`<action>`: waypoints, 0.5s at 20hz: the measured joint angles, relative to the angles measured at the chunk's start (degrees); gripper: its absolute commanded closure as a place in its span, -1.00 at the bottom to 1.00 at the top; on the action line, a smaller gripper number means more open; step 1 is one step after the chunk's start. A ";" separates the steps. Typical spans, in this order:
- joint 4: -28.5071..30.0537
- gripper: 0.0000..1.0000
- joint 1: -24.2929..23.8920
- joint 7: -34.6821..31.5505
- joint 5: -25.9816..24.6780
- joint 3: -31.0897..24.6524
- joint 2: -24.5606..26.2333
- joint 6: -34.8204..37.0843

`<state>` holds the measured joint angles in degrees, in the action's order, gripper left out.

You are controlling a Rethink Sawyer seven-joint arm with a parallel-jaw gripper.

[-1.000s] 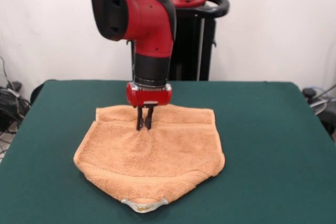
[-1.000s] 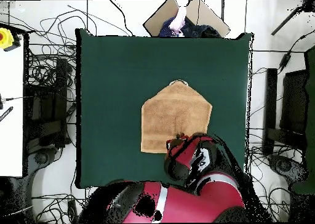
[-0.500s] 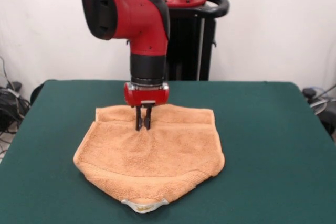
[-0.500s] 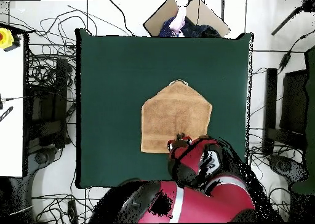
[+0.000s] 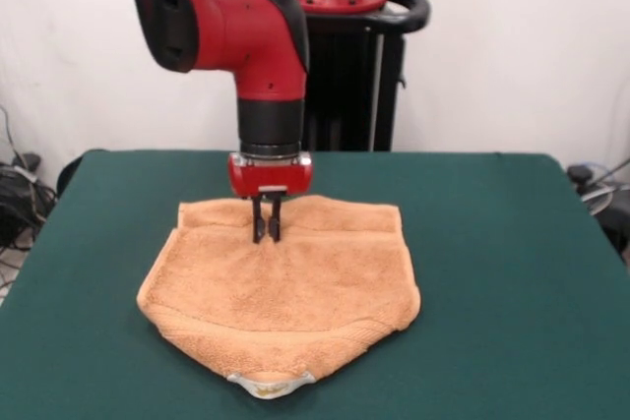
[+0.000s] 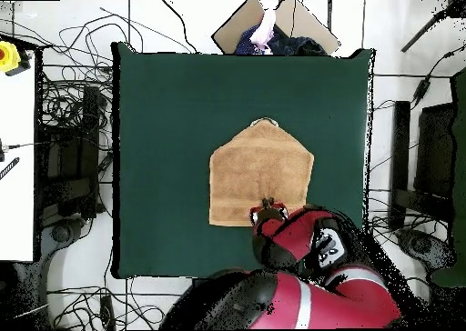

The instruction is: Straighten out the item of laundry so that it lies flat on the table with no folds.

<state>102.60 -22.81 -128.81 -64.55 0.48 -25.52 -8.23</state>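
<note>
green table [image 5: 512, 243], folded towel [image 5: 285, 292], claw [image 5: 267, 233] pinched shut on its far band, cables [image 6: 68, 100] around

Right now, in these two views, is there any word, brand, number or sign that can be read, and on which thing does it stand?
No text can be read.
Small white label at the near corner of the orange-tan terry towel: a yellowish mark, too small and blurred to read.
Red and black robot arm: no lettering shows.
Dark green felt-covered table: no markings.
</note>
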 measured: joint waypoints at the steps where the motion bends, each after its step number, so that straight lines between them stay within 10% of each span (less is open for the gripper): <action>1: 0.36 1.00 -0.55 0.00 0.15 -0.31 -0.21 0.36; 10: 1.20 1.00 0.17 0.00 0.34 0.79 -0.06 0.92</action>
<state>103.80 -22.63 -128.81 -64.21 1.27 -25.58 -7.31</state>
